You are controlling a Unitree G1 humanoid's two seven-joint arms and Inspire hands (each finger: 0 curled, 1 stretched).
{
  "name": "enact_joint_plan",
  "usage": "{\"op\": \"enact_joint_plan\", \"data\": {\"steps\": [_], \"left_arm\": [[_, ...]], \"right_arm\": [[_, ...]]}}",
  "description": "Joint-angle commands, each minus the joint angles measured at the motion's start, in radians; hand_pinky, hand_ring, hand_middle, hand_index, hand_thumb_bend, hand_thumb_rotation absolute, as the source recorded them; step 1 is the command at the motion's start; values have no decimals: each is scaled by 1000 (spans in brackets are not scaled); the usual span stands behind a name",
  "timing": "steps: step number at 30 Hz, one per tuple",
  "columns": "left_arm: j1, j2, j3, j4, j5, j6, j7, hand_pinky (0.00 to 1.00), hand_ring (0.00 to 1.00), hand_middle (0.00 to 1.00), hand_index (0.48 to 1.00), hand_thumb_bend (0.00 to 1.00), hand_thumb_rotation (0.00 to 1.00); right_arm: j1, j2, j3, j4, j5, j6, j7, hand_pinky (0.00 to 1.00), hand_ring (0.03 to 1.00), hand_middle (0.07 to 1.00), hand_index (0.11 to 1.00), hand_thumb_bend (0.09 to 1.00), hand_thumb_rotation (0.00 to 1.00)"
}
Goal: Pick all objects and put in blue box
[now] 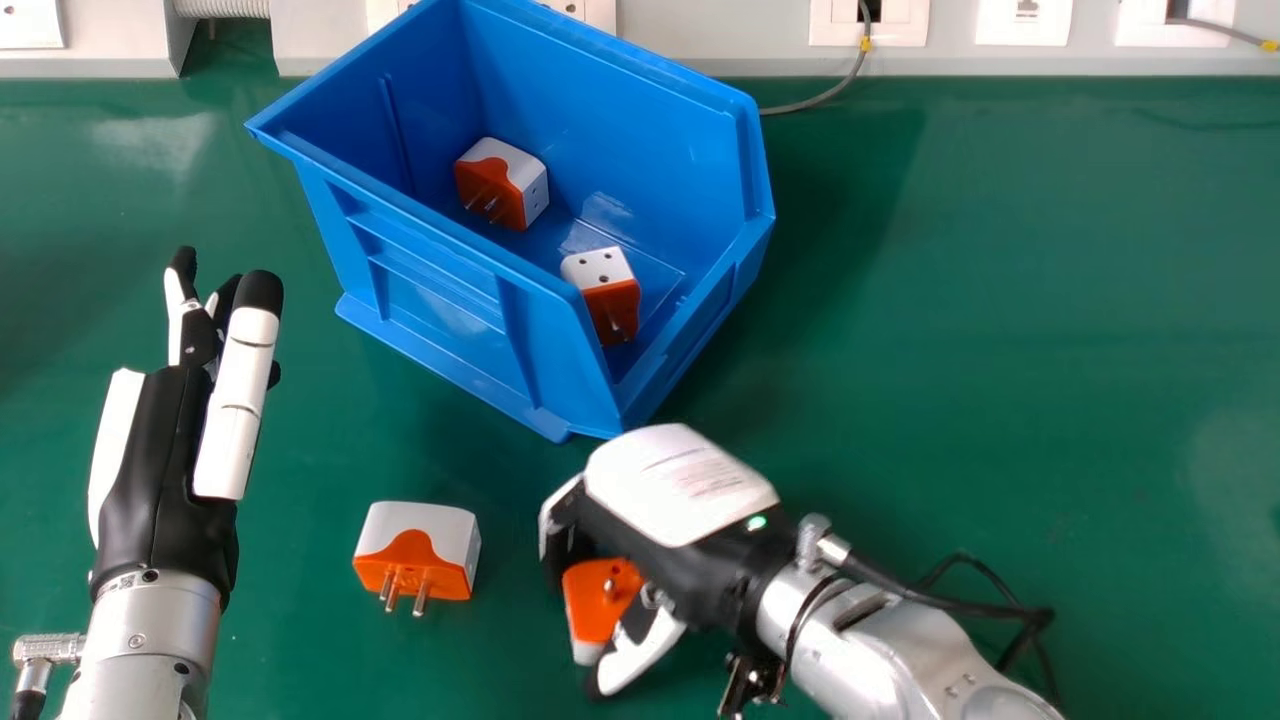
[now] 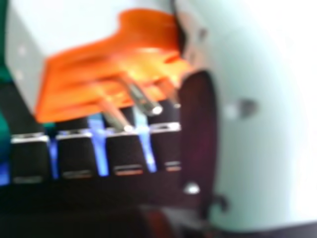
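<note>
My right hand (image 1: 680, 500) is just below the blue box's near corner in the head view, curled round an orange and white plug adapter (image 1: 600, 600). In the right hand view that adapter (image 2: 114, 64), its metal pins showing, sits between the thumb and the fingers (image 2: 79, 153) of the right hand. A second adapter (image 1: 418, 555) rests on the table between the two hands, pins facing the near side. Inside the blue box (image 1: 430, 280) lie two more adapters, one toward the back (image 1: 502, 183) and one near the right end (image 1: 605, 295). My left hand (image 1: 190, 400) is held open left of the box.
The green table (image 1: 1000, 350) stretches to the right of the box. Behind it runs a pale wall strip with sockets (image 1: 868, 22) and a grey cable (image 1: 830, 95). Black cables (image 1: 1000, 600) trail from the right forearm.
</note>
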Motion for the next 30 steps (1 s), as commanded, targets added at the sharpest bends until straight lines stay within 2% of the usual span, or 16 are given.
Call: {"op": "enact_joint_plan", "data": {"steps": [1, 8, 10, 15, 21, 30], "left_arm": [[-6, 10, 5, -28, -6, -8, -2, 902, 980, 980, 1000, 641, 1000], [-6, 10, 5, -30, -5, -4, -3, 902, 980, 979, 1000, 639, 1000], [-6, 11, 5, -31, -5, -2, -3, 902, 980, 979, 1000, 639, 1000], [-7, 12, 3, -31, 0, 1, -2, 901, 979, 979, 1000, 638, 1000], [-8, 17, 5, -28, 2, 0, -4, 899, 978, 979, 1000, 638, 1000], [-10, 19, 5, -26, 1, 2, -3, 890, 974, 976, 1000, 639, 1000]], "right_arm": [[31, -7, -35, 1, 14, 88, 45, 344, 405, 508, 498, 513, 0], [57, -8, -39, -56, 19, 129, 60, 238, 301, 443, 509, 504, 4], [64, -7, -45, -70, 29, 136, 65, 204, 269, 401, 499, 494, 58], [85, 6, -64, -127, 58, 183, 83, 190, 255, 376, 489, 485, 104], [109, 12, -85, -207, 86, 234, 115, 233, 313, 424, 483, 480, 127], [139, -7, -121, -336, 126, 277, 157, 136, 196, 301, 475, 475, 142]]}}
